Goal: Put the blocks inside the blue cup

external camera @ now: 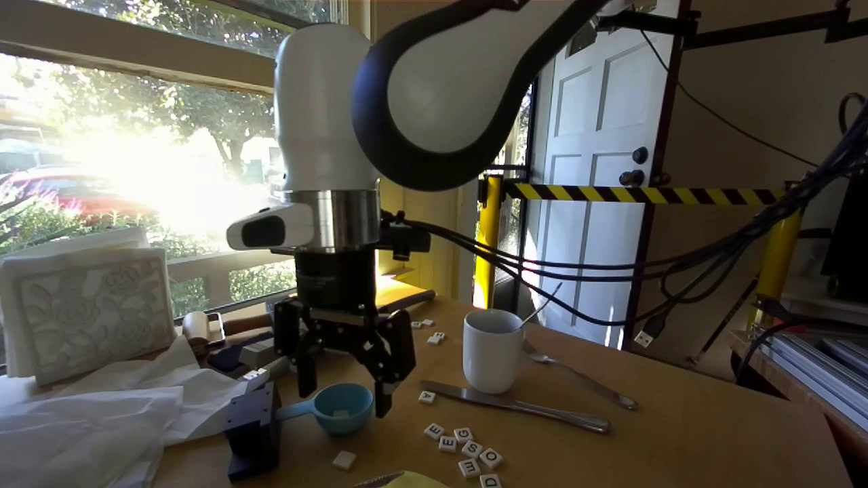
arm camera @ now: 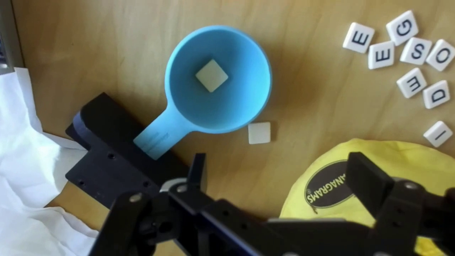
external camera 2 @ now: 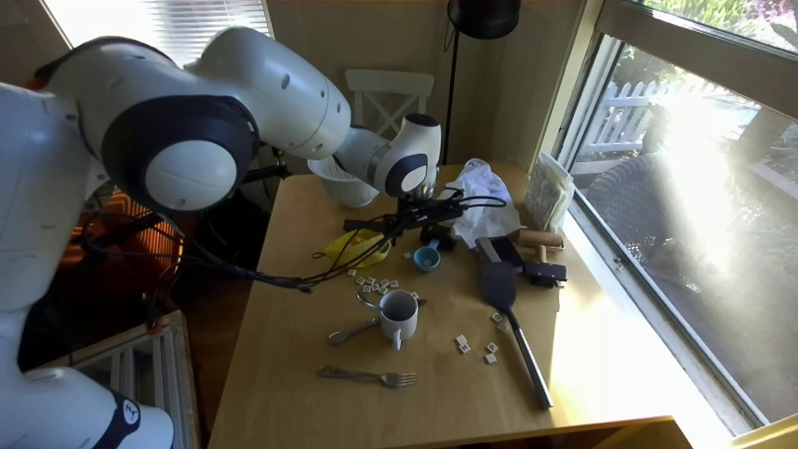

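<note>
A single pale block (arm camera: 212, 76) is contained in the blue cup (arm camera: 256, 78), which is set on the tabletop (arm camera: 302, 21); its handle is seen overlapping a black object (arm camera: 124, 160) in the wrist view. Another blank block (arm camera: 259, 133) is found near the cup, outside it. The claw (arm camera: 280, 174) is suspended above, spread wide, with nothing gripped. Farther out, lettered blocks (arm camera: 382, 55) are scattered near a yellow pouch (arm camera: 330, 156). A white mug (external camera: 493, 356) is shown in both exterior views, and more blocks (external camera 2: 492, 347) are strewn near a spatula (external camera 2: 497, 287) in an exterior view.
</note>
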Robot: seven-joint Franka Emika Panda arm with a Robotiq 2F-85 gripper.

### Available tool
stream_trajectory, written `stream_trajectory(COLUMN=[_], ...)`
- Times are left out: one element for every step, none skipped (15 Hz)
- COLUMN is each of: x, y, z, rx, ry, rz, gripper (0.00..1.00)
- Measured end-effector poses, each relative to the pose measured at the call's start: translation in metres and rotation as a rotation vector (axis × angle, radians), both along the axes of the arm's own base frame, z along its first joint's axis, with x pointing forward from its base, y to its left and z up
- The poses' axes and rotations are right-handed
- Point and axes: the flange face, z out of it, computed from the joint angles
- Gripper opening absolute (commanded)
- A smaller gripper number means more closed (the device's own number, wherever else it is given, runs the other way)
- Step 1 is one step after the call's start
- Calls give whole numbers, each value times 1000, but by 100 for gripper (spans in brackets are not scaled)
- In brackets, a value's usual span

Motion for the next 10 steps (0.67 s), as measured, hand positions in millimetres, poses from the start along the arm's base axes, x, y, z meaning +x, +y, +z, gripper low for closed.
stream_trajectory(x=[1, 2, 2, 3, 4, 4, 4, 4, 4, 3], y=[0, 0, 0, 1, 1, 1, 2, 2, 2, 1], z=[-5, -10, -15, -20, -24, -29, -33, -38, -43, -47], rx=[3, 7, 11, 15, 19, 23, 26, 29, 30, 30], ry=[-2, -6, -11, -18, -24, -29, -33, -33, -31, -26], rz=[13, 26, 38, 50, 58, 62, 64, 66, 69, 71], gripper=[100, 100, 100, 100, 100, 100, 100, 100, 100, 100])
